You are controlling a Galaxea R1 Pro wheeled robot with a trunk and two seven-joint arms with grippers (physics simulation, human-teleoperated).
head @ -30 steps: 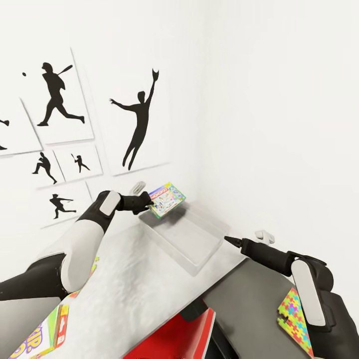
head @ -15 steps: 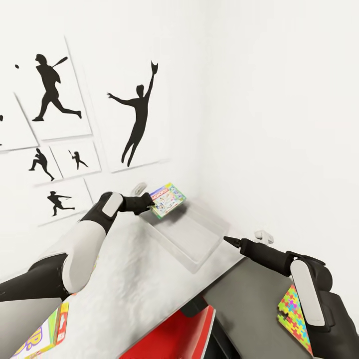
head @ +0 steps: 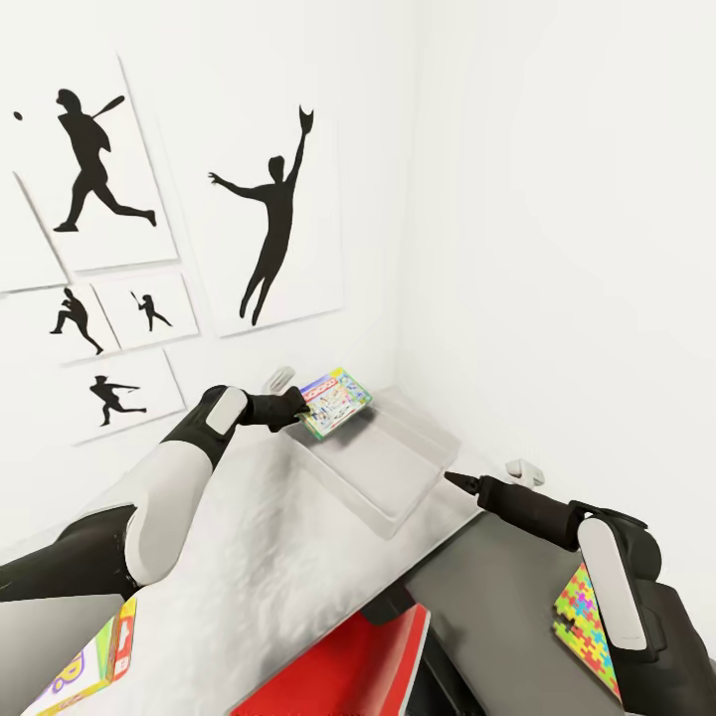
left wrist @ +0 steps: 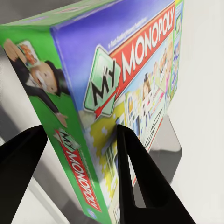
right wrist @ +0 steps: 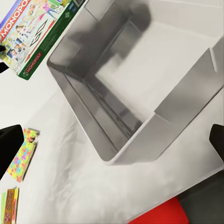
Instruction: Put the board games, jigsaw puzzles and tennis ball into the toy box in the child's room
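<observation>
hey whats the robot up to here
It is tidying toys into the toy box on the table. The left gripper is shut on the green-edged Monopoly board game and holds it tilted over the box's far end. From the right wrist view the box looks empty. The right gripper hangs near the box's near corner, holding nothing. One jigsaw puzzle and the Skip-Bo game are outside the box.
</observation>
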